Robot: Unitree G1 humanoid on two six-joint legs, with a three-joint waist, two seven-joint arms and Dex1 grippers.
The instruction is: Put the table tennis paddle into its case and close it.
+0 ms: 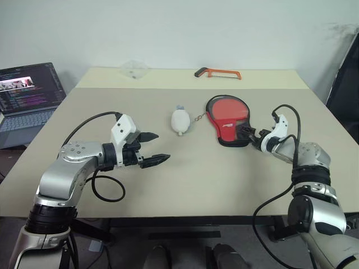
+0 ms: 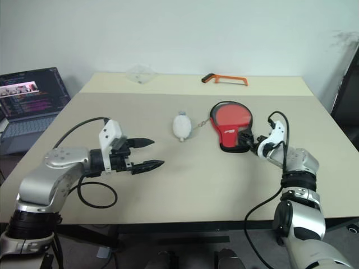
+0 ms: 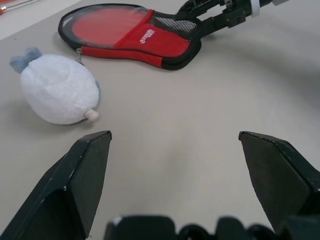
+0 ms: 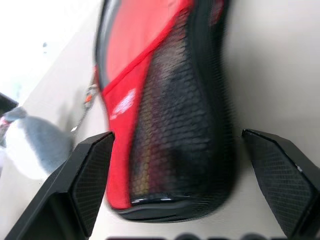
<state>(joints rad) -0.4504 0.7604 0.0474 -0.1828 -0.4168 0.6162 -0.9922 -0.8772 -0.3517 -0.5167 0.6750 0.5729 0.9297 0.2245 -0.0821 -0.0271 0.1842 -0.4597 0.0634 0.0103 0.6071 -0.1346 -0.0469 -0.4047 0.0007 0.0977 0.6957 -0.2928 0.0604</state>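
Note:
The case [image 1: 227, 119] lies flat on the table right of centre, red with black edging, a white logo and a black mesh pocket [image 4: 175, 135] at its narrow end. Its wide end shows a smooth round red surface [image 3: 105, 24]; I cannot tell whether that is the table tennis paddle or the case's own cover. My right gripper [image 1: 249, 134] is open at the narrow end, one finger to each side of it, not closed on it. My left gripper [image 1: 157, 147] is open over bare table left of centre, well apart from the case.
A white plush pendant [image 1: 180, 121] on a short chain lies just left of the case. An orange hacksaw [image 1: 217, 73] and a clear plastic piece [image 1: 134, 68] sit at the table's far edge. A laptop [image 1: 25, 95] stands off the table's left side.

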